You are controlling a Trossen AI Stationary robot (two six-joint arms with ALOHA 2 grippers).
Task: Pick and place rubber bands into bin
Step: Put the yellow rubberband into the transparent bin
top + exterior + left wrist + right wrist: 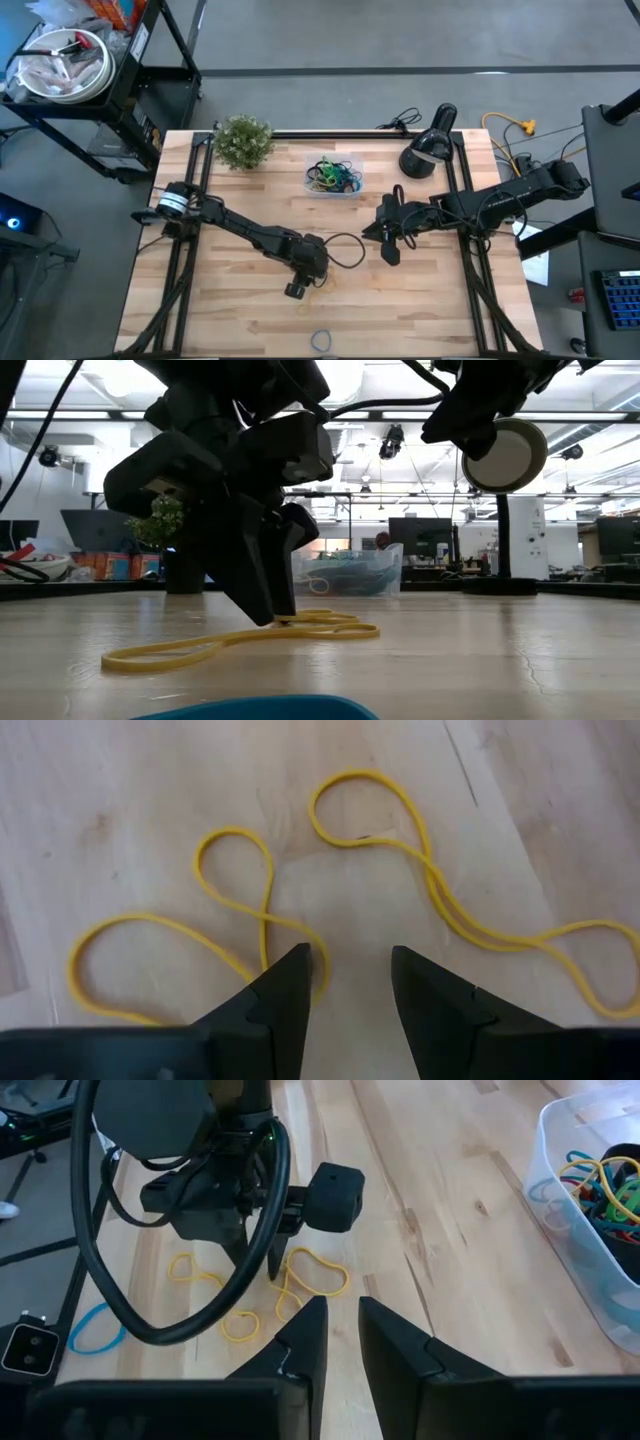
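The left pincer is down at the bench, near the middle and toward the near edge, its fingers parted by a modest gap and holding nothing, with the tips planted among the looping strands of the yellow rubber bands lying flat on the wood. One strand runs right against the inner edge of one finger, while the space between the two tips looks like bare wood, so I judge a close from here could pinch nothing, or catch only a single thin strand that slips free on the lift. The loops tangle across each other, so a grab may also drag up more than one band or trail a loop that falls short of the bin, which sits at the far middle of the bench, already holding a heap of coloured bands. The right pincer hovers to the right of centre, slightly open and empty. A blue rubber band lies at the near edge, partly cut off in the low view. How many yellow bands there are is hard to tell.
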